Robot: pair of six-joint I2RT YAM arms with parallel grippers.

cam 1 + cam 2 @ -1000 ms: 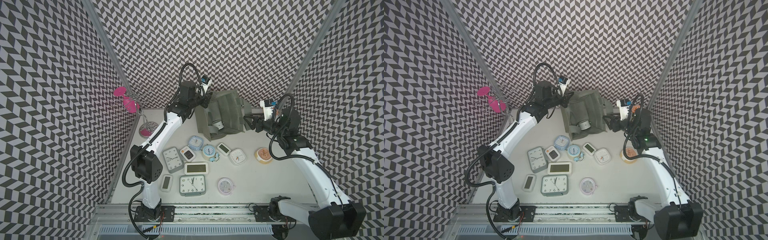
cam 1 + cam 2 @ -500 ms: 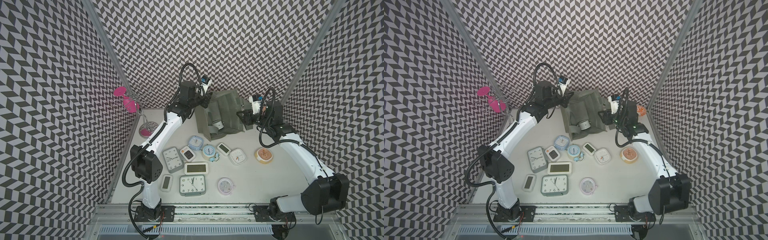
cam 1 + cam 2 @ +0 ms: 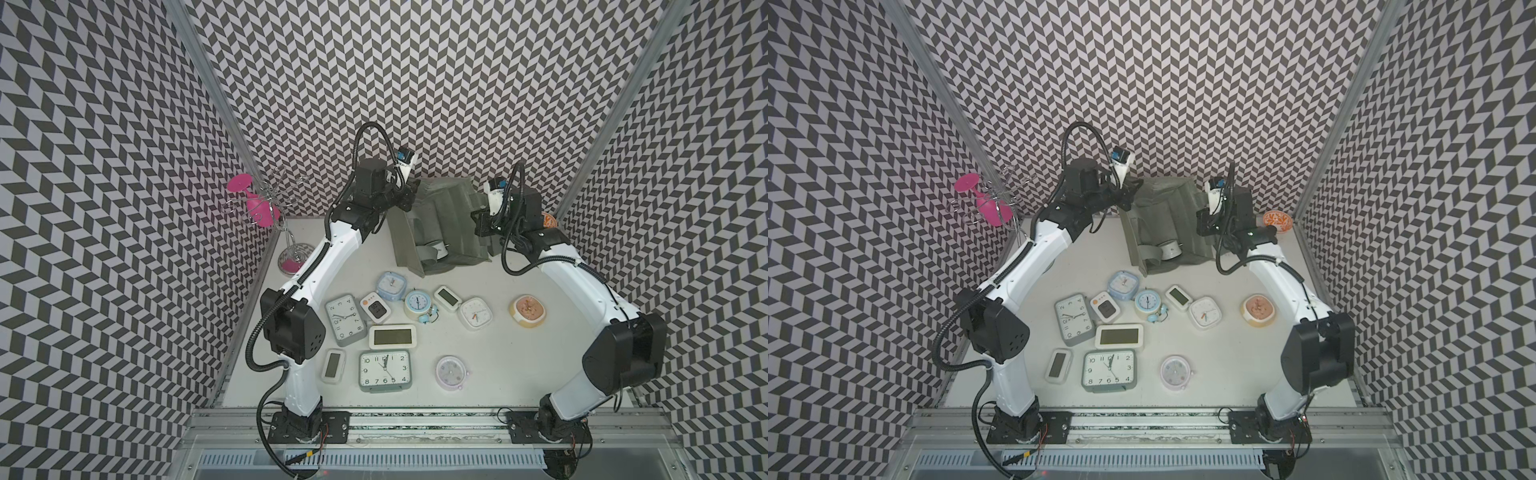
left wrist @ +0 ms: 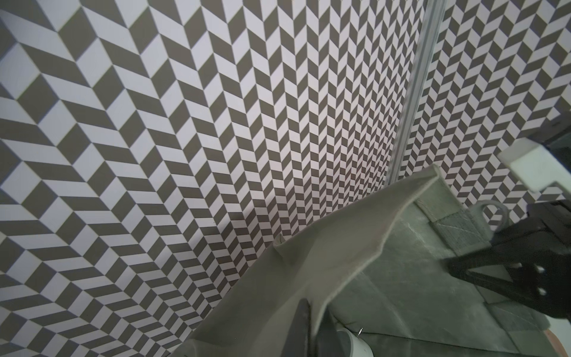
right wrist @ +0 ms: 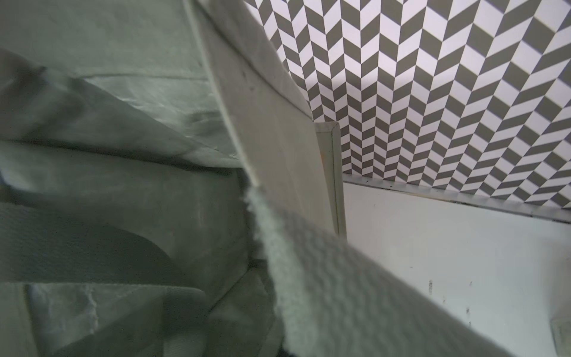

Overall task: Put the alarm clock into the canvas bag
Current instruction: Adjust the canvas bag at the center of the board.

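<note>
Both grippers pinch opposite rims of the canvas bag, probably to keep its mouth spread for you. The left gripper is narrow on the fabric and the right gripper is clamped on it. 1 white alarm clock lies inside the bag. 11 other clocks lie on the table.

white table, scattered clocks, canvas bag

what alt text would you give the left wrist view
The open canvas bag fills the foreground, its rim pinched between the dark fingers of the left gripper. The right gripper grips the far rim by a handle, part of a white alarm clock shows inside, and a chevron wall stands behind.
</note>
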